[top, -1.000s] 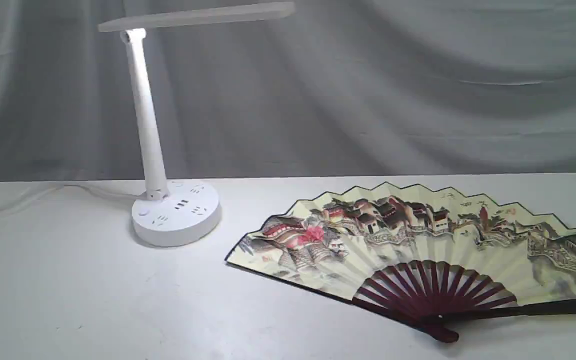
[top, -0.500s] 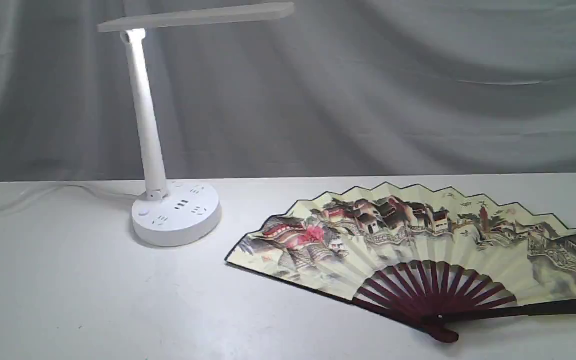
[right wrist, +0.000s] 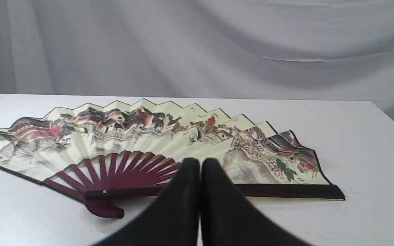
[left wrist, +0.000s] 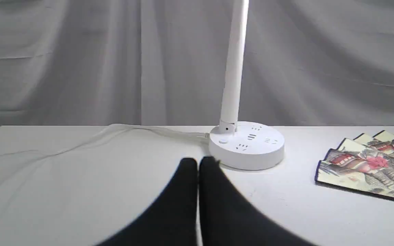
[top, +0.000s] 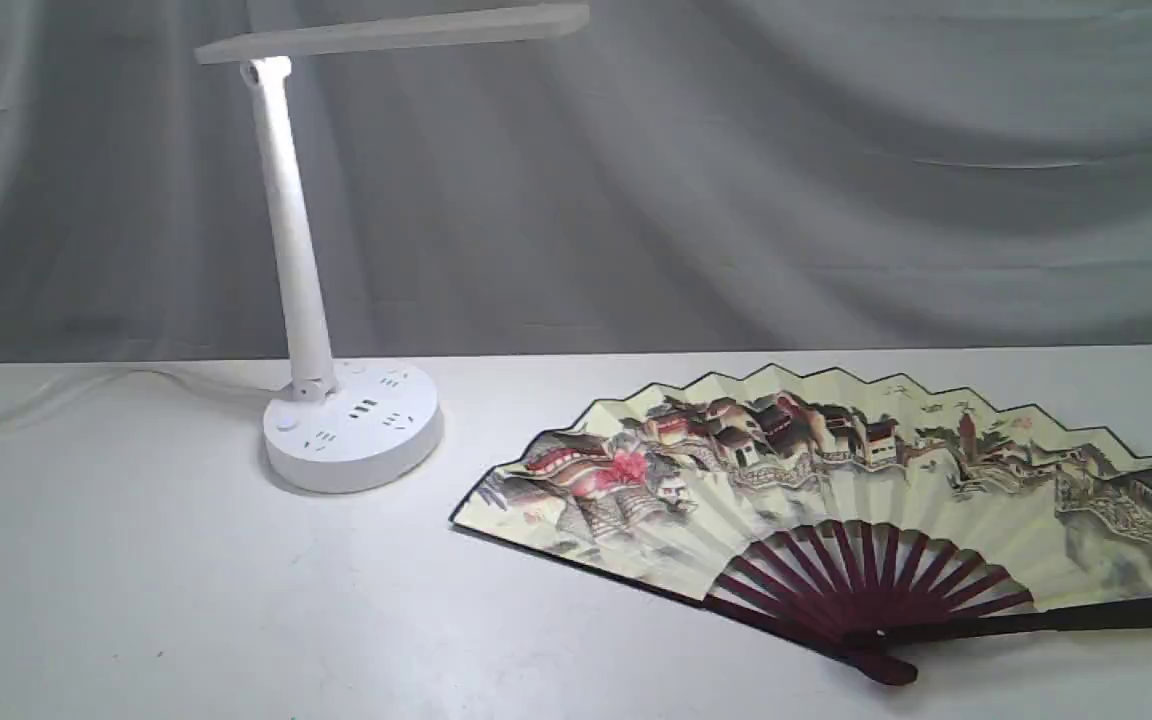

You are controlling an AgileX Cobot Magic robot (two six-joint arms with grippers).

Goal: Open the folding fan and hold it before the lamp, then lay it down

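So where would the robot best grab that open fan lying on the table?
Probably the stiff maroon guard along the folding fan's right edge, approached from the near side by the right pincer. The fan lies flat; its pleated paper looks easy to crush.

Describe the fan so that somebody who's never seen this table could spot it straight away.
On the white table, find the tall white lamp at the left of the exterior view. To its right, apart from it, the folding fan lies flat and fully spread. Nothing else there is colourful: cream pleats painted with red-roofed buildings, dark maroon ribs.
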